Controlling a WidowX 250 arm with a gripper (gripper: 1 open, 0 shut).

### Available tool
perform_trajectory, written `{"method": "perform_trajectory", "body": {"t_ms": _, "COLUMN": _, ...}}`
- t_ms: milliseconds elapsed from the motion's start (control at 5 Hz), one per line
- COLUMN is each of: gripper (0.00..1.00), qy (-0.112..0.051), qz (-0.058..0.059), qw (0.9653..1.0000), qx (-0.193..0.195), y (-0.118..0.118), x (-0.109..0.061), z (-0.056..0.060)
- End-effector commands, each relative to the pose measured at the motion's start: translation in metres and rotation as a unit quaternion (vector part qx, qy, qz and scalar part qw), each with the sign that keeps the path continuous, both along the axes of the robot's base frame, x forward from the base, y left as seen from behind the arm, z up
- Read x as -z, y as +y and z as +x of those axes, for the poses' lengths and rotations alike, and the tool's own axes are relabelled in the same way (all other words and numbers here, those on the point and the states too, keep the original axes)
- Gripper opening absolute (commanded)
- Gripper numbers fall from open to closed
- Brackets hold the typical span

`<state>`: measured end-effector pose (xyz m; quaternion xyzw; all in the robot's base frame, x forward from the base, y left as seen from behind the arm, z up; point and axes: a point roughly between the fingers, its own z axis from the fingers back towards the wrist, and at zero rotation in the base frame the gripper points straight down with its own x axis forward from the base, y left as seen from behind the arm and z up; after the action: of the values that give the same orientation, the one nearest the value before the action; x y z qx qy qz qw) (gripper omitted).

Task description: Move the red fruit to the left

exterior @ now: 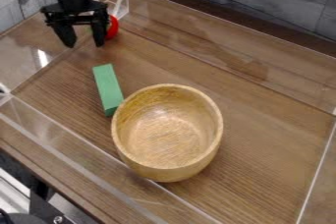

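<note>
End effector (79, 37) hangs wide open, holding nothing, up at eleven o'clock, the red fruit (112, 27) just beside it near the tabletop's (250, 81) far edge, open wood at three o'clock.

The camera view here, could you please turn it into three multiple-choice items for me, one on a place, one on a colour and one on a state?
1. Where is the red fruit?
A. Inside the wooden bowl
B. At the far left corner, beside the end effector
C. On top of the green block

2. What colour is the rectangular block?
A. Green
B. Blue
C. Yellow

3. How does the end effector stand?
A. Shut on the fruit
B. Shut on the block
C. Open, holding nothing

Answers: 1 B, the fruit lies just right of the fingers, far from the wooden bowl. 2 A, the block is plainly green. 3 C, its fingers are spread, with nothing between them.
</note>
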<state>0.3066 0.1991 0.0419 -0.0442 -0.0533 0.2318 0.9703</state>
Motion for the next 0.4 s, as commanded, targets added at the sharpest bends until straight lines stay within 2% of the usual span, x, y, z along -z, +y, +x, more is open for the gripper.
{"method": "perform_trajectory", "body": {"t_ms": 0, "gripper": 1.00, "qy": -0.030, "qz": 0.014, "qw": 0.9993, "qx": -0.015, "y": 0.0064, "x": -0.0208, "z": 0.0199}}
{"method": "perform_trajectory", "body": {"t_ms": 200, "gripper": 1.00, "qy": -0.031, "qz": 0.007, "qw": 0.9989, "qx": -0.035, "y": 0.0069, "x": -0.0243, "z": 0.0172}}
